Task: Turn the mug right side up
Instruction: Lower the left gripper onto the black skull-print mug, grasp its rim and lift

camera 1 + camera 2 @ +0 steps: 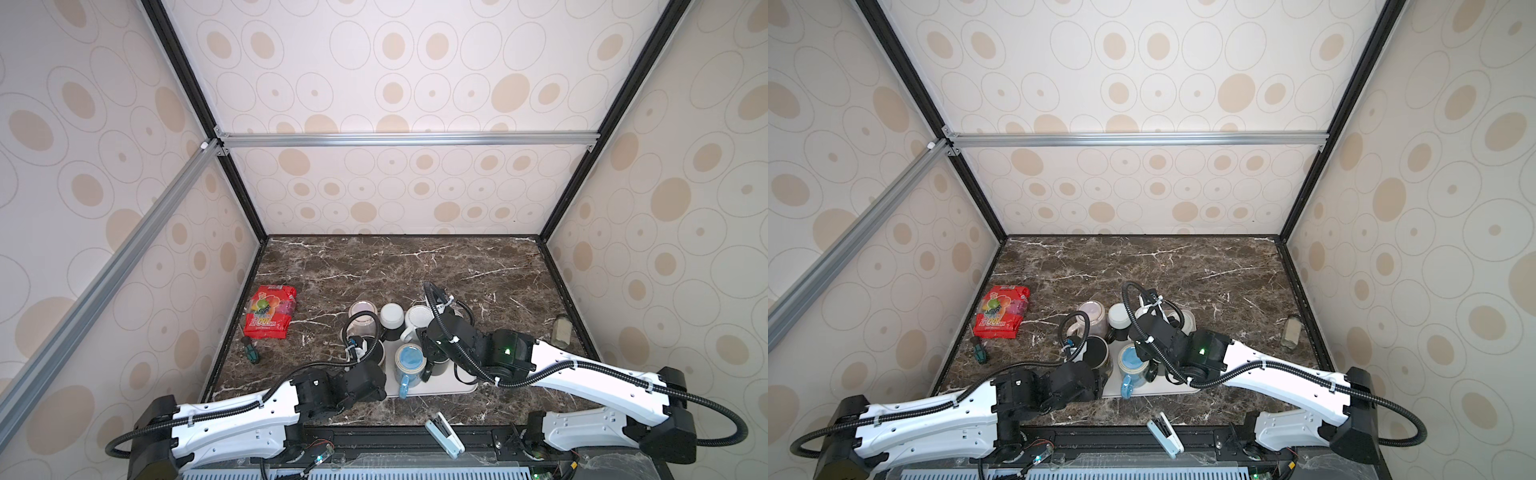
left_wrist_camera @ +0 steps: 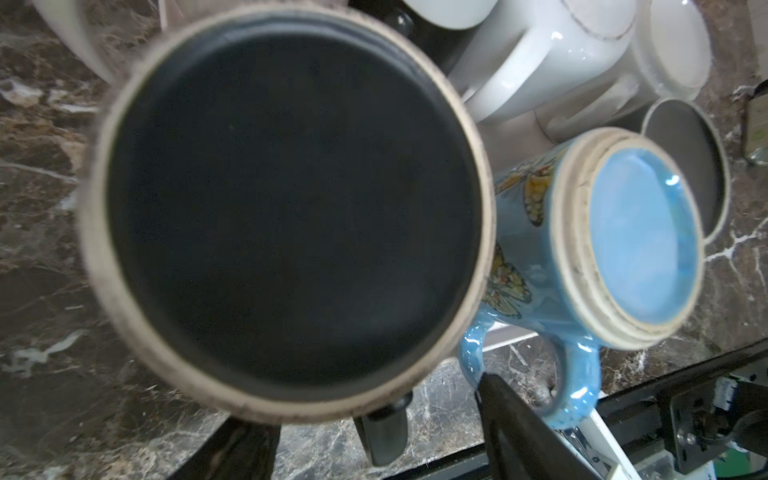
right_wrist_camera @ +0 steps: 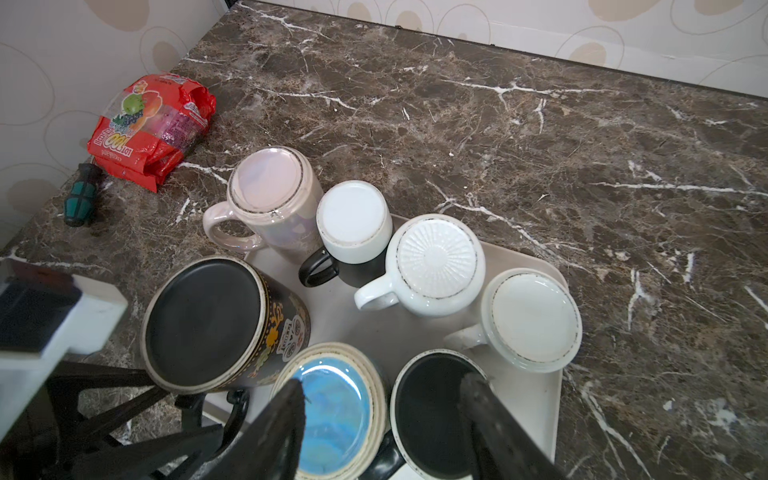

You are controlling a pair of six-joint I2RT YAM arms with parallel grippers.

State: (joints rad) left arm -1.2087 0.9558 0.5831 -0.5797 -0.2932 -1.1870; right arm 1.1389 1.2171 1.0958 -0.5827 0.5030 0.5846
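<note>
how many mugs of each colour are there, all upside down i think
black mugs: 2
white mugs: 2
white-and-black mug: 1
pearly pink mug: 1
blue mug: 1
total: 7, all bottom up

Cream wall panels (image 1: 415, 62) printed with tan ovals and thin grey rings enclose the space at the back and both sides in both top views. Black frame posts (image 1: 199, 108) run along the panel corners, and silver aluminium rails (image 1: 407, 139) cross the upper middle and the left of the frame. A dark brown marble-patterned tabletop (image 1: 415, 266) with white veins fills the lower centre, evenly lit.
</note>
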